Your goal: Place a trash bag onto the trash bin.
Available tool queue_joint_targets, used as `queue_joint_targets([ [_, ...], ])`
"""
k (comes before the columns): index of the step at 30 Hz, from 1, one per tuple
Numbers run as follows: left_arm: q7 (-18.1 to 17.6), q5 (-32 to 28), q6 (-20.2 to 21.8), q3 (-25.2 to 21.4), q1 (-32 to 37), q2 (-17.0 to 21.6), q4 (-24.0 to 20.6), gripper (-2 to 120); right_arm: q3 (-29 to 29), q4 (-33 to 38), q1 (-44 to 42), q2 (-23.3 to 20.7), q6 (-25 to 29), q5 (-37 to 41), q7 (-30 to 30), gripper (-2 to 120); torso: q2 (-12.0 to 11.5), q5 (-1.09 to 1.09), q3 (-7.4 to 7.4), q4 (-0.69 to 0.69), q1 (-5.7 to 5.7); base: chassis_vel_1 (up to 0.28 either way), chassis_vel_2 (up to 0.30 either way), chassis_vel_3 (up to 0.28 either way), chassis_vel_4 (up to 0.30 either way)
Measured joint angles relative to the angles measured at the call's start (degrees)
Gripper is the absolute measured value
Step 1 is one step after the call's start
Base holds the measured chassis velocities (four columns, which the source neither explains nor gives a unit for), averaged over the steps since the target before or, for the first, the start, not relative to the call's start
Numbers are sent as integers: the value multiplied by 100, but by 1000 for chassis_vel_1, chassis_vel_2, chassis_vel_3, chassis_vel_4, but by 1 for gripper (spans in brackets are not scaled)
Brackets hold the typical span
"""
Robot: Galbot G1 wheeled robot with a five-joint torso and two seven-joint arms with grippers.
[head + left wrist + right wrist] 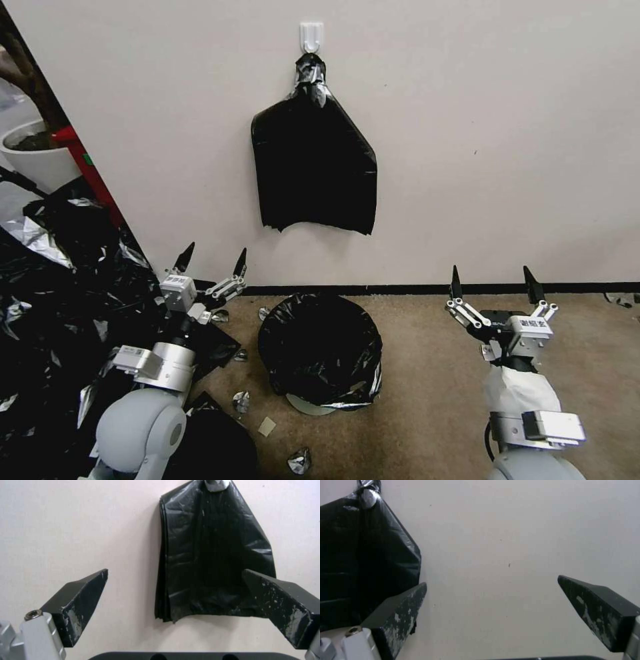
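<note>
Trash bag (320,350) seemingly lines the trash bin (312,406), left gripper (212,261) at its 10 o'clock, right gripper (494,283) at 2, both wide open, empty.

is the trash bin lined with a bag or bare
Lined. A trash bag covers the mouth and upper sides of the trash bin, with only a sliver of cream base showing. Both pincers, left and right, hang open and apart from it.

The right claw (491,592) points at a pale wall (520,530), its two dark, scuffed fingers (400,612) spread wide apart with nothing between them. A flat black bundle (366,562) hangs against the wall, its edge beside one finger.
</note>
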Motion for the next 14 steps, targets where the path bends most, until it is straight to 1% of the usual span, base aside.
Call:
queue_joint_targets([
  [14, -6, -1, 5, 5, 1, -1, 0, 100, -4, -4, 3, 0, -1, 0, -1, 100, 0, 0, 0, 0, 0, 0, 0, 0, 0],
])
